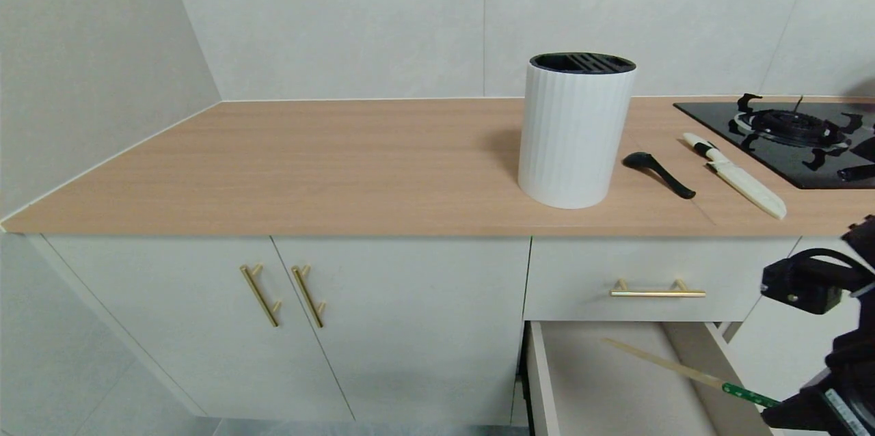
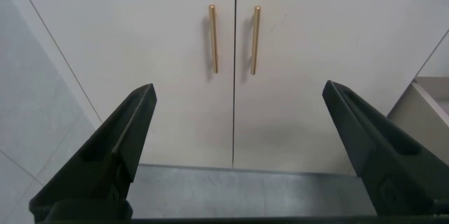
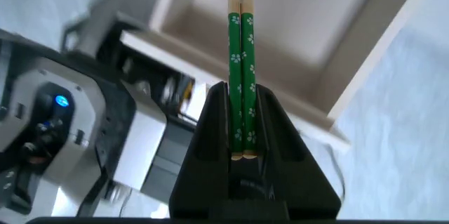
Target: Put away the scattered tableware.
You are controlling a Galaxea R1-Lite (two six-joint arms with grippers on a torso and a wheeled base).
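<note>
So, chopsticks (image 1: 683,371) (image 3: 240,76): a pale wooden pair with green patterned ends, held side by side. They slant from the near right up and leftward over the open drawer (image 1: 535,368) (image 3: 280,34). Whether the tips touch the drawer cannot be told.
Right gripper (image 1: 772,409) (image 3: 240,101): at the near right, below bench level. Its fingers (image 3: 210,133) are closed tight on the green ends of the chopsticks.
Open drawer: pulled out towards the near side, under the right part of the bench, with a pale interior.
Closed drawer (image 1: 656,272): directly above the open one, with a gold bar handle.
Black spoon (image 1: 656,173): lying flat on the bench just right of the holder, bowl to the far left and handle to the near right.
Knife (image 1: 735,176): cream blade, lying flat to the right of the spoon, apart from it. The blade points near right.
White ribbed holder (image 1: 576,128): an upright cylinder with a black slotted top, on the bench just left of the spoon.
Bench (image 1: 342,162): a wood-look top running along a tiled wall.
Hob (image 1: 786,135): black gas hob at the far right of the bench, beyond the knife.
Cupboard doors (image 1: 273,327) (image 2: 235,76): two closed pale doors to the left of the drawers, each with a gold bar handle beside the middle seam.
Left gripper (image 2: 238,90): low, facing the cupboard doors. Its fingers (image 2: 119,147) are spread wide with nothing between them.
</note>
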